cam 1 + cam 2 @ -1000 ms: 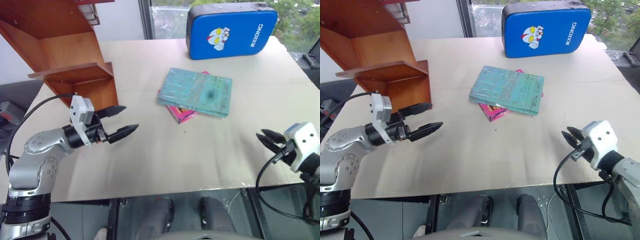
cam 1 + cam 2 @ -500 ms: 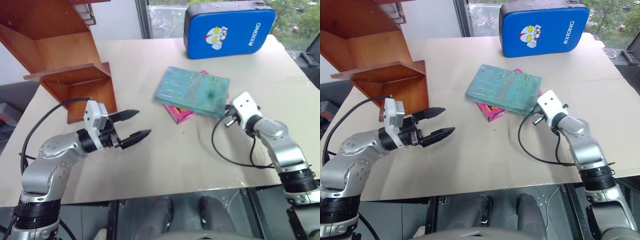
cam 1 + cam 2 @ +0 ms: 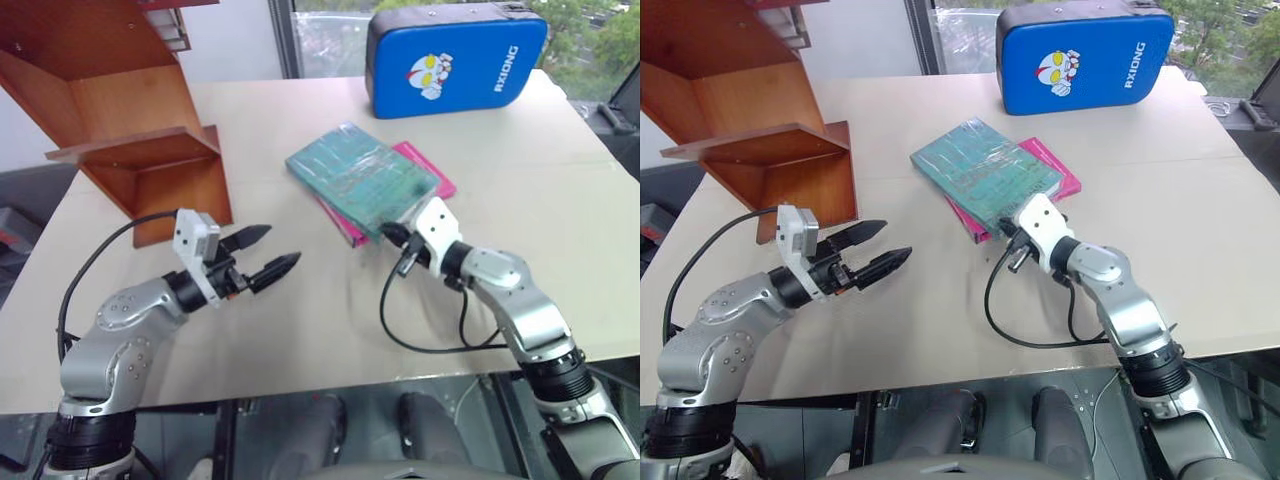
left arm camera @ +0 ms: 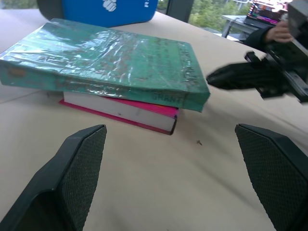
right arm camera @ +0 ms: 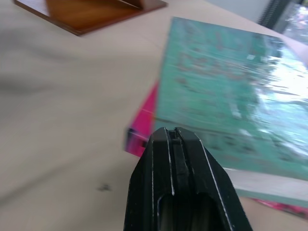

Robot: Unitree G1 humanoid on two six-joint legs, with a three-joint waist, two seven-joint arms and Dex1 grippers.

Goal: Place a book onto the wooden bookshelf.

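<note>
Item: green book [image 3: 360,177], not yet shelved, early stage.

We find it flat on the table [image 3: 560,200], stacked on a pink book [image 3: 428,170], well apart from the wooden bookshelf [image 3: 140,150]. Our right claw [image 3: 392,236], fingers pressed together and empty, sits at its near corner; our left claw [image 3: 262,252] hovers spread wide, holding nothing. Gripping, lifting, carrying and shelving all remain, we judge. Blue case [image 3: 455,55] behind.

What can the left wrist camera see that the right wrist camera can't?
Left wrist view alone: the blue padded case, the right tool from the side, a person's hand. Right wrist view alone: a corner of the wooden bookshelf. Both: the teal book lying on the pink book, on the table.
</note>
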